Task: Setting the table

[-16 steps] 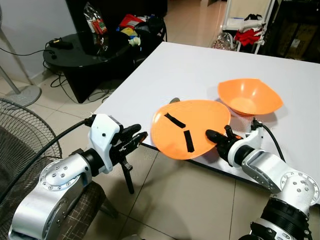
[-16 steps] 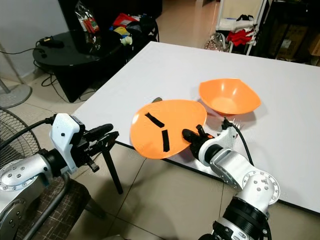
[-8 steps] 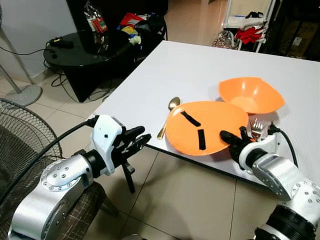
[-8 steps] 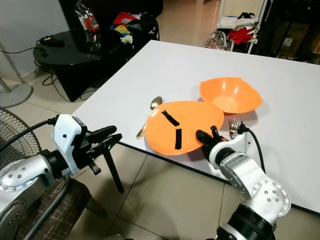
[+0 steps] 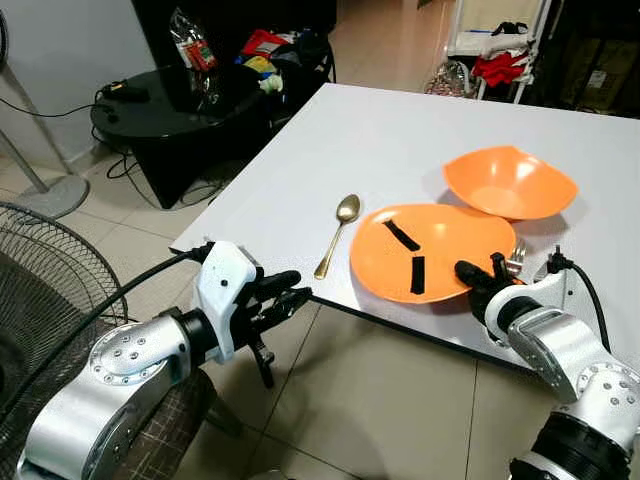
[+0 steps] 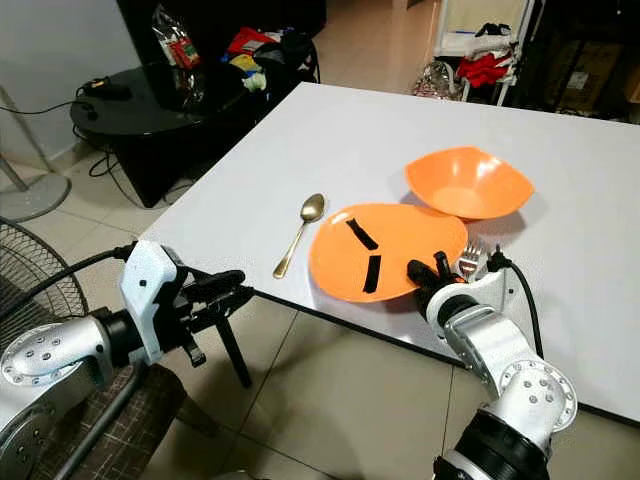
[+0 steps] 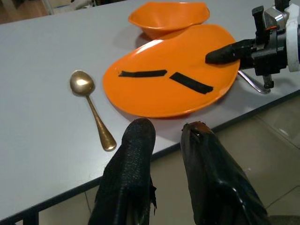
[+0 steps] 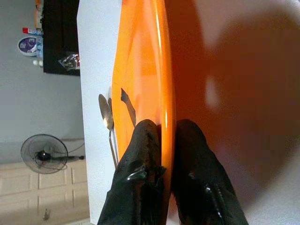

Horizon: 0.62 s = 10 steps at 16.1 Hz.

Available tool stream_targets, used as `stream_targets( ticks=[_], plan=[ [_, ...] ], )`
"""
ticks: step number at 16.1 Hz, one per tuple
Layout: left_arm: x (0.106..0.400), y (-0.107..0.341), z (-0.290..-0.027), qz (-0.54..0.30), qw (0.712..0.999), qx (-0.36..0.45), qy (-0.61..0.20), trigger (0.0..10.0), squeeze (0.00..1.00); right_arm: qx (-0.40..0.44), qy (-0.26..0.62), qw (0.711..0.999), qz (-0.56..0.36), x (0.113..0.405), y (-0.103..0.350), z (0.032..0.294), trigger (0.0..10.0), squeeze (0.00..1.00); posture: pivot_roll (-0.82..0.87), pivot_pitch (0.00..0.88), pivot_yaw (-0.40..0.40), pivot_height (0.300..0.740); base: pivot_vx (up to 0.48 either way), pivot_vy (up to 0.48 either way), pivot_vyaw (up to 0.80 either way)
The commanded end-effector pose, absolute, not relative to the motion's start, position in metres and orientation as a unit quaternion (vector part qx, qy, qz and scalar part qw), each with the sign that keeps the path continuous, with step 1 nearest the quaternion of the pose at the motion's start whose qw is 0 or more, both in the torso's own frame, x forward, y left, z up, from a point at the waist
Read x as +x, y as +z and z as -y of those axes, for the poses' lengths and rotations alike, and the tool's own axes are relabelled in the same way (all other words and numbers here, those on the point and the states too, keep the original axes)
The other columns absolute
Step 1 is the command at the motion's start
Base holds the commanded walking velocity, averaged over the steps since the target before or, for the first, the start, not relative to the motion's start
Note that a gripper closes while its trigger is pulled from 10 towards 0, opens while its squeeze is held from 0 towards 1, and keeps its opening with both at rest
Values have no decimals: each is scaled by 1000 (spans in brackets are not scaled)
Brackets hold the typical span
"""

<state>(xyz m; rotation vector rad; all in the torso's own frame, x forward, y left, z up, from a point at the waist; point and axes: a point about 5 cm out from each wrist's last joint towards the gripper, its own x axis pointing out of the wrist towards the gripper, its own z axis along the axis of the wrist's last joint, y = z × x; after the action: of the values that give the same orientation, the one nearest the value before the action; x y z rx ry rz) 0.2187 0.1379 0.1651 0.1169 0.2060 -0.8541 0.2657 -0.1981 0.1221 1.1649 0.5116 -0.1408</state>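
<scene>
Between the right hand's (image 6: pixel 428 273) pinching fingers sits the orange plate's (image 6: pixel 385 252) near rim; left hand (image 5: pixel 290 296) idle, slightly parted.

— Seen on the tabletop (image 5: pixel 420 140)?
— White and plain, with a corner toward the robot's left. Near the front edge, a gold spoon (image 5: pixel 337 232), bowl end pointing toward the far side, handle reaching almost to the front edge.
— And beside the spoon?
— An orange plate (image 5: pixel 432 266) with two black strips on its face, close to the front edge, lifted a little along its near rim. Just behind, an orange bowl (image 5: pixel 510 182), touching or overlapping the plate's far rim. A silver fork (image 6: pixel 471 262) tucked against the plate's right side, tines showing, handle hidden.
</scene>
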Motion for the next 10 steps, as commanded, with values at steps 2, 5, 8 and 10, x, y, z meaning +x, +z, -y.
stream_targets(
  ticks=[2,5,8,10],
  plan=[
    [219,166,-139,-103,904,54,-412,10000,0,542,-34,804,-242,274,128,185,10000,765,-57,0,101,740,0,0,0],
    [221,165,-138,-103,905,54,-409,10000,0,539,-25,804,-248,280,127,177,10000,1000,-59,0,97,740,0,0,0],
    [220,165,-138,-102,907,51,-406,10000,0,537,-32,808,-242,285,126,178,10000,1000,-54,0,86,740,0,0,0],
    [219,164,-138,-103,907,51,-405,10000,0,514,-31,819,-253,284,125,180,10000,1000,-55,0,81,740,0,0,0]
  ],
)
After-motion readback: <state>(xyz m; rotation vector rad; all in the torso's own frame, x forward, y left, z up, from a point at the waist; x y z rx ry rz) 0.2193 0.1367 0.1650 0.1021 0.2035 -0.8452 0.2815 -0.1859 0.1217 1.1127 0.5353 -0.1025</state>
